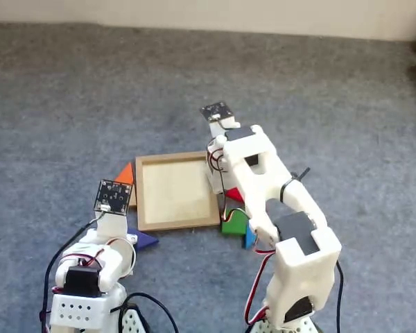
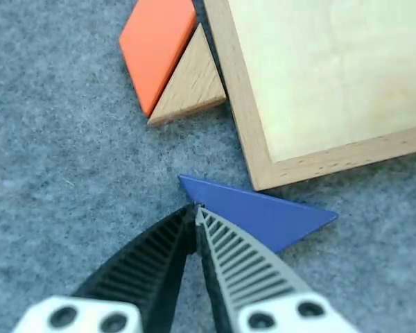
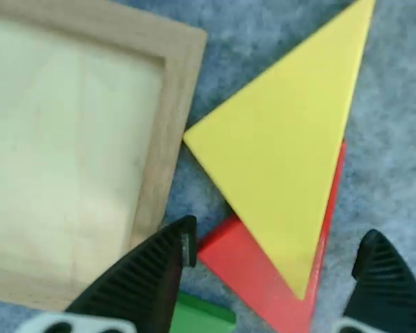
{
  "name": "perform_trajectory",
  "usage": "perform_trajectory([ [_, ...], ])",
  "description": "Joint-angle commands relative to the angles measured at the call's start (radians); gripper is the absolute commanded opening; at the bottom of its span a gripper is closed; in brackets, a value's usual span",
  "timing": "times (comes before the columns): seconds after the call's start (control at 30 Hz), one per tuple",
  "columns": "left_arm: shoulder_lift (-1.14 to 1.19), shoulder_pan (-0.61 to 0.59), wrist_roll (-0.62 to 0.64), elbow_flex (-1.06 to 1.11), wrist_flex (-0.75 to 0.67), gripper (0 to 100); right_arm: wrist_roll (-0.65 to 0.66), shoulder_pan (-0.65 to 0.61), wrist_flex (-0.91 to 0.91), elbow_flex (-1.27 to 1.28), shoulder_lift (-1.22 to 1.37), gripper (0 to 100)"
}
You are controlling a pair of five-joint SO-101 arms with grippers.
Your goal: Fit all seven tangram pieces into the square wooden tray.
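Right pincer (image 3: 279, 239) gapes over the yellow triangle (image 3: 284, 139) lying, seemingly, on a red piece (image 3: 255, 277); left pincer (image 2: 196, 209) closed.

**Bright pieces against grey felt**

The tray (image 1: 177, 225) is pale, unpainted wood, and the worktop (image 1: 90, 90) is a mottled grey. The pieces are an orange parallelogram (image 2: 156, 45), a wood-toned triangle (image 2: 191, 83), a blue triangle (image 2: 263, 211), a yellow triangle (image 3: 284, 159), a red triangle (image 3: 253, 267) and a green piece (image 3: 197, 318). The left claw (image 2: 196, 208) and right claw (image 3: 279, 239) are black and ribbed.
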Motion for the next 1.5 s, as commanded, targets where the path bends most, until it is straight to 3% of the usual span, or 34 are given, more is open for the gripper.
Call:
perform_trajectory([
  [0.0, -0.027, -0.012, 0.009, 0.021, 0.006, 1, -0.012, 0.004, -0.022, -0.048, -0.012, 34.6],
  [1.03, -0.027, -0.012, 0.009, 0.021, 0.006, 1, -0.003, -0.012, 0.054, -0.016, -0.008, 34.6],
  [1.27, -0.027, -0.012, 0.009, 0.021, 0.006, 1, -0.002, -0.01, 0.045, -0.016, -0.007, 25.6],
  [1.47, -0.027, -0.012, 0.009, 0.021, 0.006, 1, -0.002, -0.007, 0.013, 0.016, -0.008, 25.2],
])
